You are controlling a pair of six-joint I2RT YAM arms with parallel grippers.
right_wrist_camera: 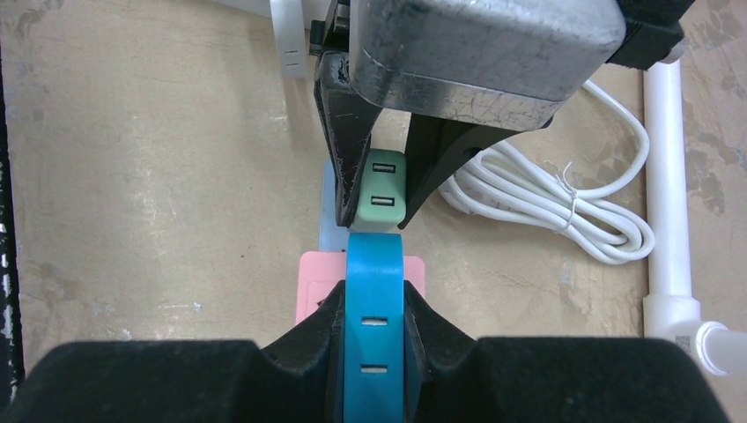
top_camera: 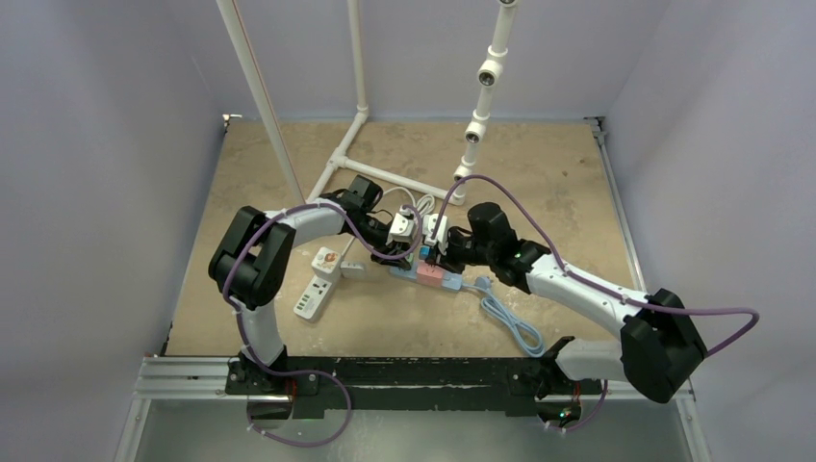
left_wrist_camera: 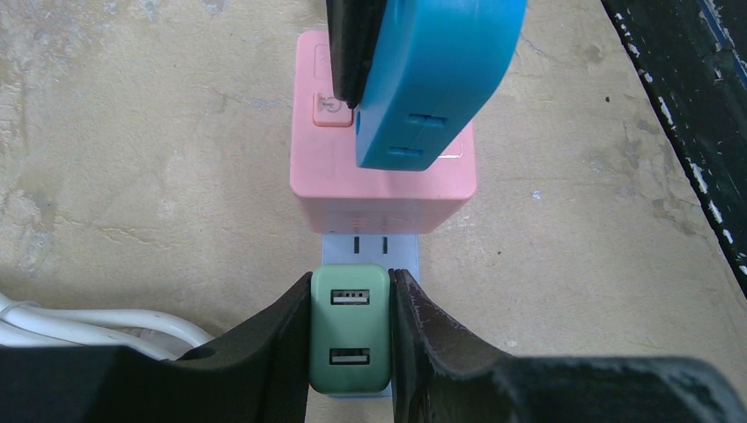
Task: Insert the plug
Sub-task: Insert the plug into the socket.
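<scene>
My left gripper (left_wrist_camera: 351, 291) is shut on a green USB charger plug (left_wrist_camera: 350, 330), its two ports facing the camera. The plug stands over a light blue power strip (left_wrist_camera: 370, 248), beside a free pair of slots; its prongs are hidden. A pink block (left_wrist_camera: 383, 189) sits on the strip just beyond. My right gripper (right_wrist_camera: 374, 300) is shut on a blue plug (right_wrist_camera: 374, 330) over the pink block (right_wrist_camera: 313, 282), facing the green plug (right_wrist_camera: 381, 189). From above, both grippers (top_camera: 404, 231) (top_camera: 443, 247) meet over the strip (top_camera: 430, 275).
A white coiled cable (right_wrist_camera: 546, 194) lies behind the strip. A white power strip (top_camera: 313, 298) and a white adapter (top_camera: 325, 260) lie to the left. A white PVC pipe frame (top_camera: 358, 135) stands behind. The strip's pale blue cord (top_camera: 510, 322) loops at the front.
</scene>
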